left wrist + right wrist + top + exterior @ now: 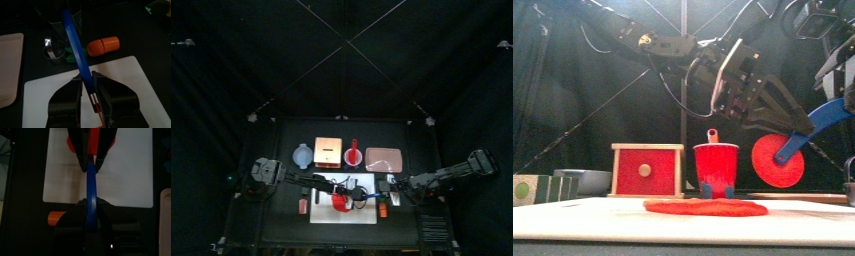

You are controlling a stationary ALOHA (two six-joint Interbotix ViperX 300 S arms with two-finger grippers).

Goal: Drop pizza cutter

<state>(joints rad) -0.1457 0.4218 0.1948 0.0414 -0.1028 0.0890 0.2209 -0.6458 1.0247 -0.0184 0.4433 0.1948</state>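
A: Where's the pizza cutter (786,157)?

B: Held in the air above the white board (342,205); red wheel down, blue handle up.

A: Who holds it?

B: Both: the left gripper (91,95) pinches it near the wheel; the right gripper (92,210) clamps the blue handle; 2 grips, jaws narrow.

- Both arms (673,45) are black, built of blocky jointed segments.
- Thin black cables (684,95) loop loosely beside the left arm's links.
- Each gripper, left (90,97) and right (91,220), has two broad, matte black jaws with rounded shoulders.
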